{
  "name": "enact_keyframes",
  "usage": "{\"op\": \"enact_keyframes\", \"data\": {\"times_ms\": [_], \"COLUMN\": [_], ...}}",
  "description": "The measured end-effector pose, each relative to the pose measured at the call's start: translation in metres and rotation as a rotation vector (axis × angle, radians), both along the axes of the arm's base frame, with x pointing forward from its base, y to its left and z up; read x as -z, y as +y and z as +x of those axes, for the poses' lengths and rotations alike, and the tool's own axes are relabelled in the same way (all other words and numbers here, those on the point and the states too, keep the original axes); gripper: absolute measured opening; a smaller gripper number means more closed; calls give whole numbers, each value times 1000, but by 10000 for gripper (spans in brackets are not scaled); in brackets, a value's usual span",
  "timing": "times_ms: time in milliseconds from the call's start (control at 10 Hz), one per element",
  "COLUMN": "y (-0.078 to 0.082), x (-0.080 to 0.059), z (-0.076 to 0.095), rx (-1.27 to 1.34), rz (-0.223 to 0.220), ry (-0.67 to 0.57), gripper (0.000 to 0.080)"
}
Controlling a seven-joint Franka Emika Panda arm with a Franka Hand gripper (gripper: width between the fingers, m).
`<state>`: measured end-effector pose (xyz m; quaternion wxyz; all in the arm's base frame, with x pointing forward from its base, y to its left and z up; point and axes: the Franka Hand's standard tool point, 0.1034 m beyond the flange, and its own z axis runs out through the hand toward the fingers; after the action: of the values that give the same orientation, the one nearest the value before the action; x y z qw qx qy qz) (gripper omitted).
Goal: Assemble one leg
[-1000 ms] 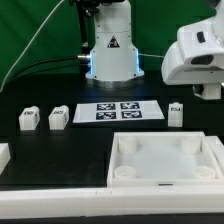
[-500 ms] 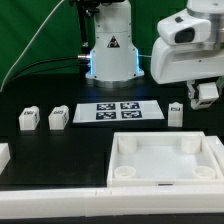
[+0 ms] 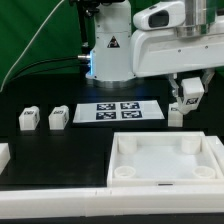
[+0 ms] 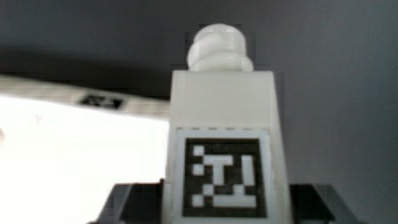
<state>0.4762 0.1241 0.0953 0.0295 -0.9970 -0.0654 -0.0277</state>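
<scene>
My gripper (image 3: 189,97) is shut on a leg (image 3: 190,90), a small white square post with a black-and-white tag, and holds it in the air just in front of another leg (image 3: 176,114) that stands on the table. In the wrist view the held leg (image 4: 224,120) fills the middle, its rounded peg end pointing away, with dark fingers (image 4: 143,202) on either side of its tagged end; the gripper (image 4: 224,208) grips it there. Two more legs (image 3: 28,120) (image 3: 57,118) stand on the exterior view's left. The large white panel (image 3: 165,180) lies in front.
The marker board (image 3: 120,110) lies flat in the middle of the black table. The robot base (image 3: 110,55) stands behind it. A white part (image 3: 3,155) shows at the exterior view's left edge. The wrist view shows a blurred white surface (image 4: 71,130) beyond the leg.
The arm has swung toward the exterior view's left with the leg in its gripper, ending in front of the standing leg. The parts on the table have not moved.
</scene>
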Motion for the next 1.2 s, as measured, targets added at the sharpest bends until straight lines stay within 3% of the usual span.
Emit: {"op": "enact_keyframes", "data": {"times_ms": [600,800,1000,1200], "y": [-1,-9,-6,-6], "x": [2,-14,-26,-26], "z": [-2,27,53,58], "rx": [-3,-65,-86,-90], "rz": [-2,-4,2,3], "ry": [4,1,-29,-38], "gripper": [294,294,294,294]}}
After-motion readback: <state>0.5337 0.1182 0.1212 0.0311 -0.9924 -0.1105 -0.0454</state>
